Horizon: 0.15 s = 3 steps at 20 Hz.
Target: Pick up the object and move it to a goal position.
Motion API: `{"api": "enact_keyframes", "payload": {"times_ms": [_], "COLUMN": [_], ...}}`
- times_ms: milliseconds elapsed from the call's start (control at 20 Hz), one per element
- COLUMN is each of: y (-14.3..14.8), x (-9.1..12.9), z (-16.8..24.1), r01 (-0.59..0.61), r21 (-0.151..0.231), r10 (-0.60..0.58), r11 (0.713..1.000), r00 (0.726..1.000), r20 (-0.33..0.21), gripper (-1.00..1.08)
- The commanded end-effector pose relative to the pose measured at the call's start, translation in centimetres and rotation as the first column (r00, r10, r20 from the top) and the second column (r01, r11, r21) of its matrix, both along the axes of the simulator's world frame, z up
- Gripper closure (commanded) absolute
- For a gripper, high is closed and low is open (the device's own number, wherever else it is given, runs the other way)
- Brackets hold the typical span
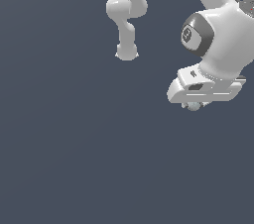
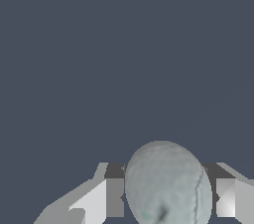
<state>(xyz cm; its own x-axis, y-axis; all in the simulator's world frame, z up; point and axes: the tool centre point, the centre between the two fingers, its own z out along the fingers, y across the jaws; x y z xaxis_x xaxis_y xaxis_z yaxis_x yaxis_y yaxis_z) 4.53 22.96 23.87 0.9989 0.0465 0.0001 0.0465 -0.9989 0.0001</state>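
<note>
Pale grey-blue and faintly mottled, the ball [image 2: 167, 184] sits between the two fingers of the gripper [image 2: 168, 198]; in the wrist view we see a finger [image 2: 114, 197] close against one flank and the other finger [image 2: 224, 197] close against the opposite flank, so we record the pincer as closed on the ball. In the exterior view we find the same ball [image 1: 192, 105] as a small rounded shape peeping out beneath the white gripper [image 1: 194, 102], largely hidden by the hand body. The gripper hangs toward the exterior view's right, above the plain dark slate-grey ground [image 1: 74, 158]. We cannot tell from either view whether the ball touches that ground. Behind, the white arm [image 1: 126, 15] runs up to the top edge.
</note>
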Motion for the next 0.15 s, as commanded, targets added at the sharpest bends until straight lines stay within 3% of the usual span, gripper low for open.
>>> {"api": "enact_keyframes", "payload": {"times_ms": [0, 100], "y": [0.19, 0.23], "x": [0.15, 0.18], "z": [0.22, 0.26], "r01": [0.000, 0.000], "r21": [0.000, 0.000], "r10": [0.000, 0.000], "r11": [1.000, 1.000], "r00": [1.000, 1.000], "r20": [0.000, 0.000], "gripper": [1.08, 1.08]}}
